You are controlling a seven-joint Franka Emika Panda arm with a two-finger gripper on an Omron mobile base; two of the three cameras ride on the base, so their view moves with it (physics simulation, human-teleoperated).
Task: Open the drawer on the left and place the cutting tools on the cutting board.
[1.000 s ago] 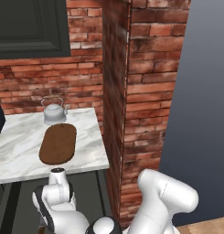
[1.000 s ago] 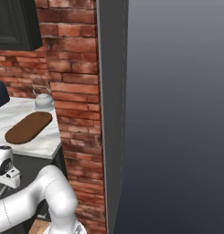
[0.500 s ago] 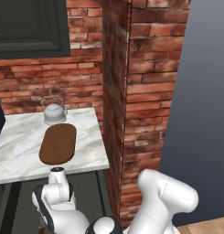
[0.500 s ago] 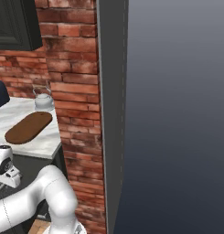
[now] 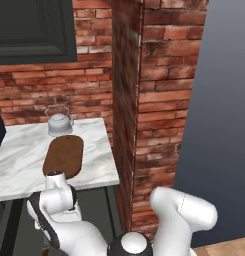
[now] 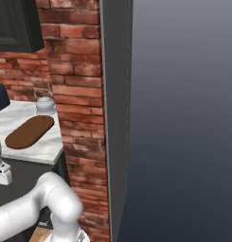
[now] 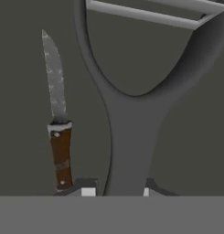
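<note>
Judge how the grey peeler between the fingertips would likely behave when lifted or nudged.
The peeler looks slim and rigid, so probably light and unbending. Its smooth, narrow handle might slip or pivot between the fingertips. Laid flat, it would likely slide, not roll.

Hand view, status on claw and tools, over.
Claw raised above the drawer, fingertips either side of the peeler handle; peeler lifted. Knife lies below, apart. Board bare, kettle behind it.

Smooth, dull grey metal on the peeler [image 7: 131, 123]. Worn, spotted metal on the knife [image 7: 57, 114] blade, with a brown wooden handle. Dark brown wood, not shiny, for the board [image 5: 64, 156]. White marble with grey veins across the counter [image 5: 24, 160]. Silvery metal on the kettle [image 5: 58, 123]. Rough red brick along the wall [image 5: 159, 100].
</note>
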